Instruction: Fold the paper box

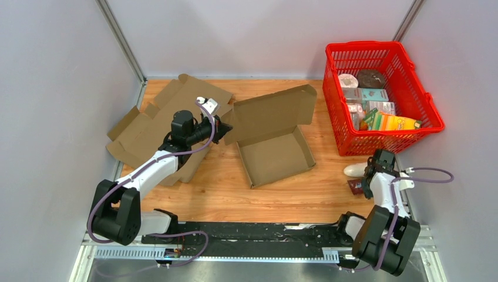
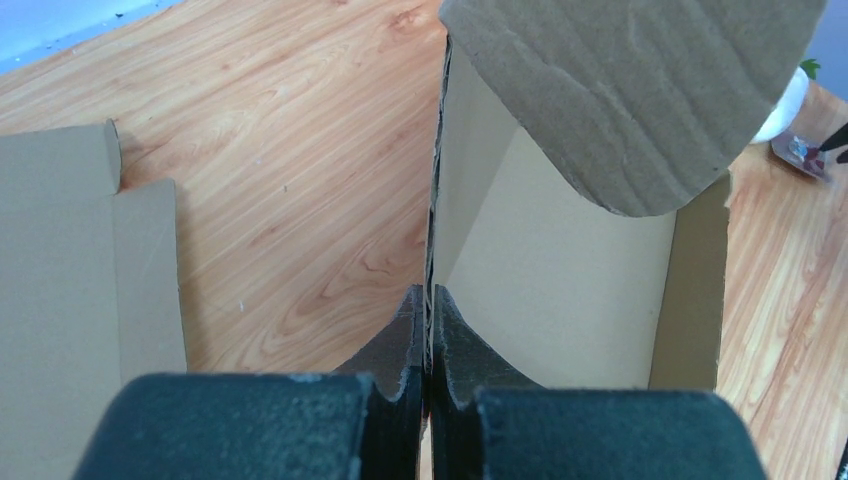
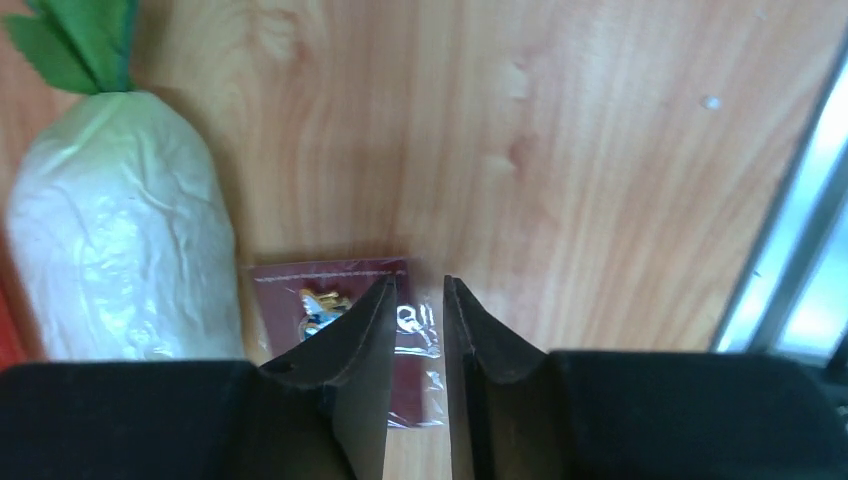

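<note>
The brown paper box (image 1: 276,157) lies open mid-table, its lid (image 1: 276,111) raised at the back. My left gripper (image 1: 226,128) is at the lid's left corner, shut on the cardboard. In the left wrist view the gripper (image 2: 430,295) pinches the thin edge of an upright cardboard panel (image 2: 560,290), and a rounded flap (image 2: 630,90) hangs over it above. My right gripper (image 1: 373,167) is moving at the table's right side, far from the box. Its jaws (image 3: 420,285) stand a narrow gap apart with nothing between them.
A second, flat cardboard blank (image 1: 152,126) lies at the left under my left arm. A red basket (image 1: 431,114) holding groceries stands at the back right. A white toy radish (image 3: 110,230) and a dark red packet (image 3: 290,290) lie beneath my right gripper.
</note>
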You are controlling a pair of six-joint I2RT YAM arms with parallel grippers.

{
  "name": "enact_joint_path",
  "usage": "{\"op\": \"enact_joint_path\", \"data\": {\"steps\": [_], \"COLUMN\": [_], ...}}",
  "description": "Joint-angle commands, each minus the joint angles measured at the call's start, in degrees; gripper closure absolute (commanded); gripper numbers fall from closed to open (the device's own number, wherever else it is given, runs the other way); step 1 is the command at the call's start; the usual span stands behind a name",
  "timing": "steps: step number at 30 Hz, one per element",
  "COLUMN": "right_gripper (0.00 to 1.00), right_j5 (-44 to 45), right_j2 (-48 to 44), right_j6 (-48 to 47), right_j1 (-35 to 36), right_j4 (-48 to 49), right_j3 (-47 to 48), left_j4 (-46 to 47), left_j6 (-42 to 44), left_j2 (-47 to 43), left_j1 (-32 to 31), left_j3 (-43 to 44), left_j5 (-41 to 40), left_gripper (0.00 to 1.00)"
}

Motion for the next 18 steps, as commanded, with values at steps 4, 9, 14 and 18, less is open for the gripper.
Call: {"op": "enact_joint_path", "data": {"steps": [4, 9, 14, 18], "right_gripper": [0.74, 0.78, 0.73, 0.69], "right_j5": [-3.99, -7.24, -10.68, -11.81], "right_j2": [2.81, 6.24, 1.86, -0.08], "right_j6": [-6.27, -3.11, 3.29, 10.68], "right_j1": [-0.49, 3.37, 11.53, 21.29], "right_j4": [12.3, 5.54, -1.39, -6.42], "right_j3": [-0.56, 0.85, -1.7, -2.49], "left_j4": [2.6, 2.42, 2.15, 2.07], "left_j6": [0.64, 1.09, 1.61, 1.7], "left_j2": [0.11, 0.2, 0.47, 0.55], "left_j1": [-0.13, -0.22, -0.22, -0.13], "left_j3": [2.45, 2.27, 2.18, 2.1], "left_j5": [2.25, 2.15, 1.89, 1.72], "left_gripper": [1.0, 1.0, 1.0, 1.0]}}
